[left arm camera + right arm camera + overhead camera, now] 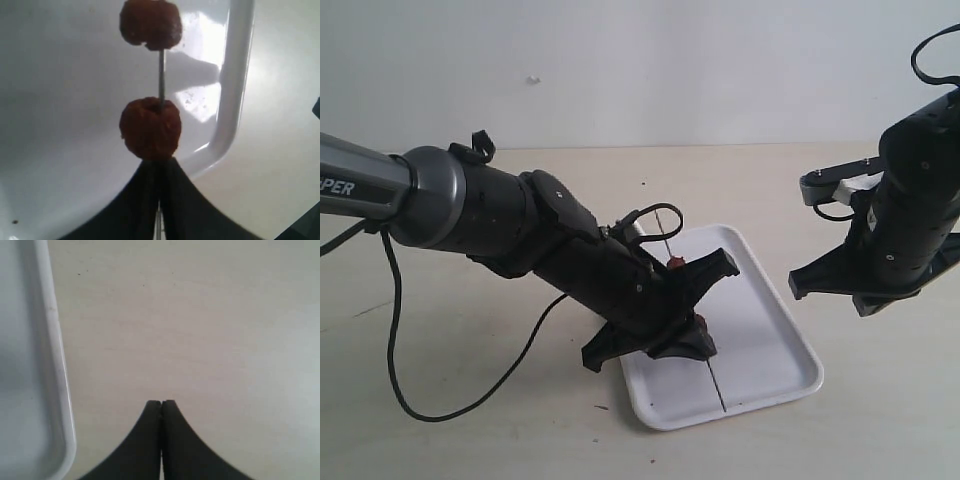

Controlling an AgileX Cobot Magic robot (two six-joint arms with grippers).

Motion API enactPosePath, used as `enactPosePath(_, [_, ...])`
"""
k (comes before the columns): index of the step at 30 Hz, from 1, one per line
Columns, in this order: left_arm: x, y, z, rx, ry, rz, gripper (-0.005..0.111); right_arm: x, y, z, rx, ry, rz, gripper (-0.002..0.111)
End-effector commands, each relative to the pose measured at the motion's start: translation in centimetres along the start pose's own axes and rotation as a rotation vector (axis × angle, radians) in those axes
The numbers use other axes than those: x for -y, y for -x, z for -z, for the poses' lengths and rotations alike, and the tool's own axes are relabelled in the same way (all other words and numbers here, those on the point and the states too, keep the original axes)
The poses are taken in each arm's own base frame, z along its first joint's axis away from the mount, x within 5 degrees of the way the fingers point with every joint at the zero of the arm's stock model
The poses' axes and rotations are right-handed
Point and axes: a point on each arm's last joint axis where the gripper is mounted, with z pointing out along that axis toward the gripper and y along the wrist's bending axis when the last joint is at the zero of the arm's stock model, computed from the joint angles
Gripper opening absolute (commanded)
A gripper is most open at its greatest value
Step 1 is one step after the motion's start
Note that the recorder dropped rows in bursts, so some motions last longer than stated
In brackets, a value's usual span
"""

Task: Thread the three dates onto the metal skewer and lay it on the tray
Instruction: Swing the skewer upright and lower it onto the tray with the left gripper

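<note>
Looks like a robot lab test bench. Evidence: a plain pale counter (450, 440) under both my end effectors, a bare white wall (620, 60) behind them, and a loose black cable (390, 330) trailing off my left arm onto the counter. Props look staged: a white tray (770, 340) below my left end effector (159, 165), and dates (150, 127) on the metal skewer (161, 75) pinched in it. My right end effector (161, 402), closed, hangs beside the tray over the counter.
</note>
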Motion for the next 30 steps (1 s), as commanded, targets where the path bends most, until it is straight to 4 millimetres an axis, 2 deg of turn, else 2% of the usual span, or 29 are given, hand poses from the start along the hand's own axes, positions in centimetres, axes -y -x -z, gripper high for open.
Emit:
enactPosePath(1, [-0.07,-0.16,-0.26,0.004,0.008,-0.004,0.03,0.19,0.07,0.28,0.019,-0.003,0.011,0.0])
enactPosePath(4, [-0.07,-0.16,-0.26,0.004,0.008,-0.004,0.043,0.19,0.07,0.28,0.019,-0.003,0.011,0.0])
enactPosePath(6, [-0.07,-0.19,-0.26,0.001,0.008,-0.004,0.046,0.2,0.04,0.28,0.016,-0.004,0.011,0.0])
enactPosePath(30, [0.02,-0.19,0.09,-0.059,-0.026,0.024,0.046,0.28,-0.26,0.28,-0.017,-0.012,0.01,0.0])
